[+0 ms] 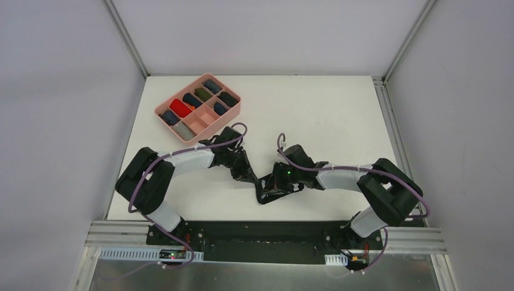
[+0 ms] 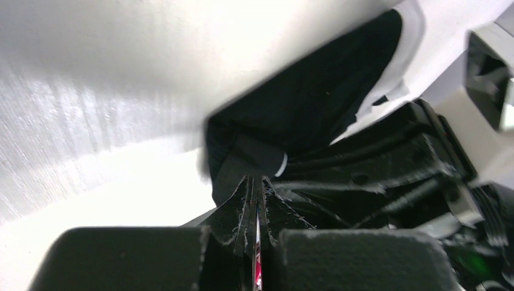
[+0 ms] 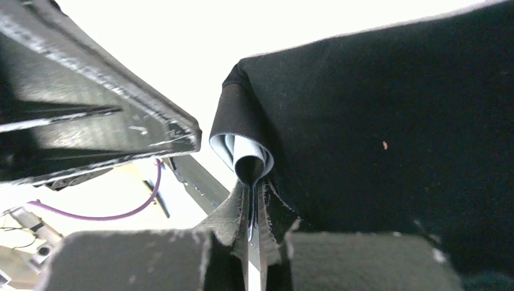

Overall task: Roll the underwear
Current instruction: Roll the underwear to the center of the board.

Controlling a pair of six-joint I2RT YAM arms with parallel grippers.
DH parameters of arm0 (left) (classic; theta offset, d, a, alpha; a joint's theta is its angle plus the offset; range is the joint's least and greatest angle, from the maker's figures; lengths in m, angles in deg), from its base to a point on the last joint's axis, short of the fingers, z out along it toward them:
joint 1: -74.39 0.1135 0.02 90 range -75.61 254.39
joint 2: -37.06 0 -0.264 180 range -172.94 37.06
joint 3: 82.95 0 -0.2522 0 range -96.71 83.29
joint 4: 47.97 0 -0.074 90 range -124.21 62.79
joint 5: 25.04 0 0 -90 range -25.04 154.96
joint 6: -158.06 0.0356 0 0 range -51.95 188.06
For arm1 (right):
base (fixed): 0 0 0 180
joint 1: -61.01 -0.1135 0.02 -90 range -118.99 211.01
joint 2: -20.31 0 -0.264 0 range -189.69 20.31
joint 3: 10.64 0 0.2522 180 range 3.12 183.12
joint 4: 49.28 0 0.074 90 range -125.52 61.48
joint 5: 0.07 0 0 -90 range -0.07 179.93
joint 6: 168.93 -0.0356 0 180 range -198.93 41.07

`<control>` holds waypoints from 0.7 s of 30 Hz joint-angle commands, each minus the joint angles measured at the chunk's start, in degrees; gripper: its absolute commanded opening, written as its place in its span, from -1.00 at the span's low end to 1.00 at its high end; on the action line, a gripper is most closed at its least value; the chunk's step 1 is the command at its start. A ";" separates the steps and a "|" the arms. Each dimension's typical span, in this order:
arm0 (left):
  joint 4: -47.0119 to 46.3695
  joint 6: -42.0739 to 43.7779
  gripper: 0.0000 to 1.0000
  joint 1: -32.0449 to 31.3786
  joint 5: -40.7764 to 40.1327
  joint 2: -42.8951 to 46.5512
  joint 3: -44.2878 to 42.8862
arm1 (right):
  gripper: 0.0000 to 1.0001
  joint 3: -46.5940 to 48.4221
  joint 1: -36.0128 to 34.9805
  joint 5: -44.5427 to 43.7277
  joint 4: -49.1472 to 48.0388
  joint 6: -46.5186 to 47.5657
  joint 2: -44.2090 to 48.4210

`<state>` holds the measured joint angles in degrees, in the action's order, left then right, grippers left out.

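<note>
Left gripper [image 2: 255, 185]: your left jaws are pressed together on an edge of the black underwear [image 2: 315, 103]. A short white seam shows just past the tips.
Right gripper [image 3: 250, 189]: your right jaws are pinched shut on a curled fold of the same garment. A pale lining shows inside the curl.
The pair seen from above: the two grippers sit close together with their tips turned toward each other.
Black underwear: it is bunched low between and just in front of the grippers, at the middle of the table's near edge. The wrists partly hide it, and you cannot tell its full shape.
Table [image 1: 327, 121]: a white top.
Pink tray [image 1: 206, 133]: it sits at the far left, beyond your left wrist and well apart from the garment.
Rolled cloths [image 1: 180, 108]: they fill most of the tray's compartments, most of them dark and one red.
</note>
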<state>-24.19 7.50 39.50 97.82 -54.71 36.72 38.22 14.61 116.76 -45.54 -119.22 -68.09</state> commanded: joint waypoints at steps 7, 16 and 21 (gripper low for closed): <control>2.85 1.14 -1.00 -0.51 1.80 3.70 -1.76 | -1.00 -1.26 3.81 13.20 -8.87 -2.35 -5.51; 2.89 3.48 -1.00 -0.77 4.81 -3.29 -5.14 | -1.00 -0.02 7.58 18.58 -8.88 -1.94 -8.81; 2.83 4.27 -1.00 -0.96 6.20 -6.72 -8.56 | -1.00 0.79 7.71 19.21 -8.89 -2.05 -9.82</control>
<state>-22.00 9.82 39.41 101.36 -59.76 31.76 37.34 22.18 134.01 -53.34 -121.54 -76.85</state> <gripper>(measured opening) 0.006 0.030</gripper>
